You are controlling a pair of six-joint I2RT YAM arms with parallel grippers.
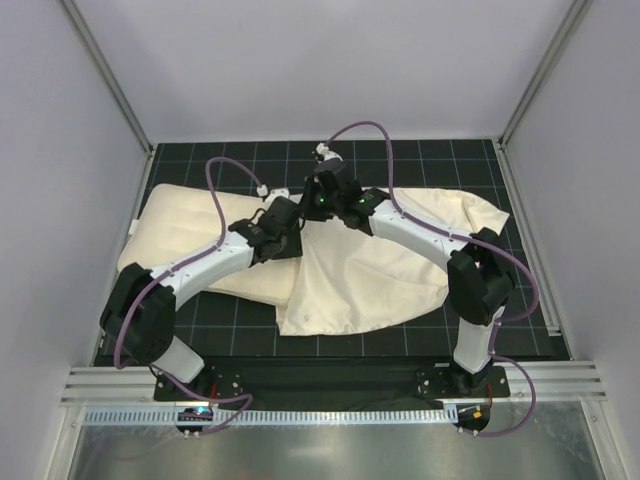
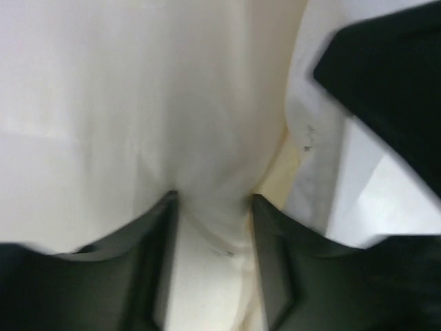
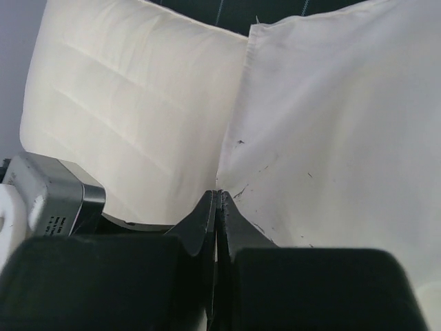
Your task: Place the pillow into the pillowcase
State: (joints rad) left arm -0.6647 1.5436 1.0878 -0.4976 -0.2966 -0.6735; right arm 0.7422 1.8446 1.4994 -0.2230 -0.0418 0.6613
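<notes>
One pillow (image 1: 185,225), one pillowcase (image 1: 370,275), touching.

Left wrist view is blurred throughout: can't tell which cloth bulges between the fingers of my left hand (image 2: 210,200). Right wrist view: right hand (image 3: 216,196) tips sit tight together, hiding whether any fold is caught. Pillowcase (image 3: 344,124) runs off the right edge, pillow (image 3: 131,103) off the top. Top view: my arms (image 1: 420,232) cover where the two meet; fingertips too small to make out.
</notes>
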